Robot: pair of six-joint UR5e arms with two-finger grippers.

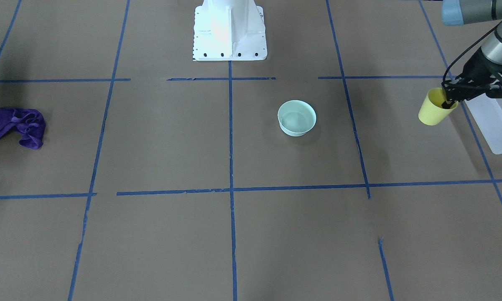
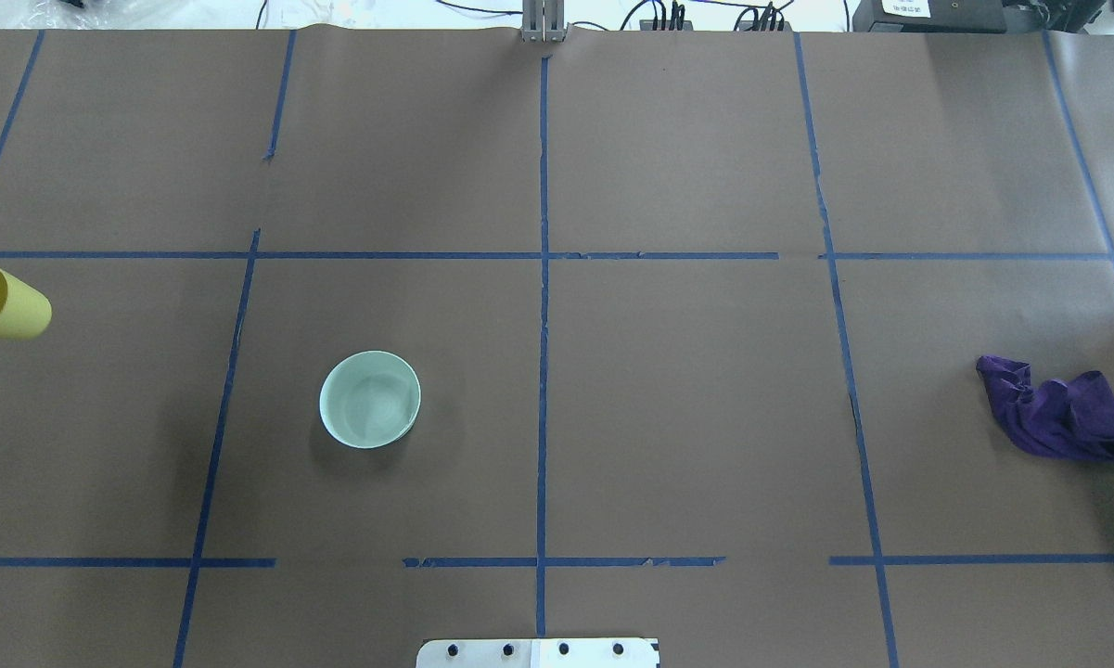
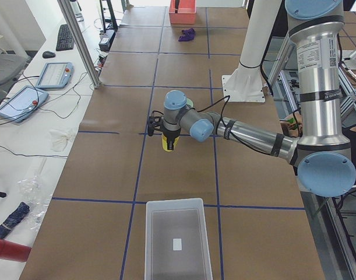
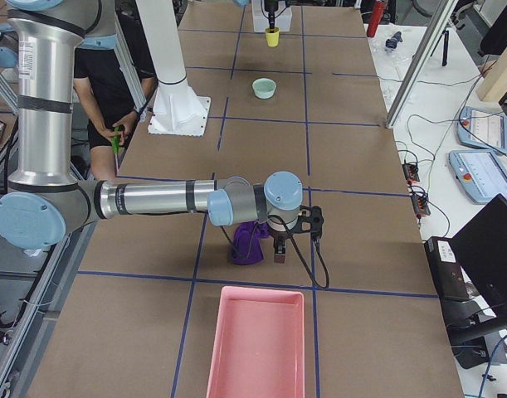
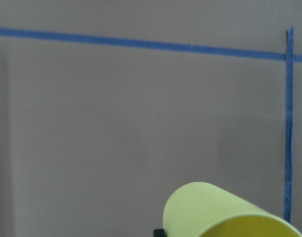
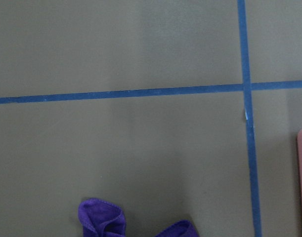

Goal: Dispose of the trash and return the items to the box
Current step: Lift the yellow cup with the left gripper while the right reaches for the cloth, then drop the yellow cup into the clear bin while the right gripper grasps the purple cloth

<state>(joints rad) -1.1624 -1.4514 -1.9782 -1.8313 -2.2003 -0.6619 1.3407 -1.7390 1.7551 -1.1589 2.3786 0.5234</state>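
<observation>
One yellow cup [image 1: 432, 113] hangs from the left tool [image 1: 448, 102], which is clenched on its rim with one finger inside, near the one frosted white bin [image 1: 495, 125]. On the worktop [image 1: 171, 146] lie one pale green bowl [image 1: 296, 118] and one crumpled purple cloth [image 1: 16, 126]. The right tool [image 4: 278, 249] hovers beside the cloth, near one pink tray [image 4: 257, 344]; I cannot tell whether it is released or clenched.
</observation>
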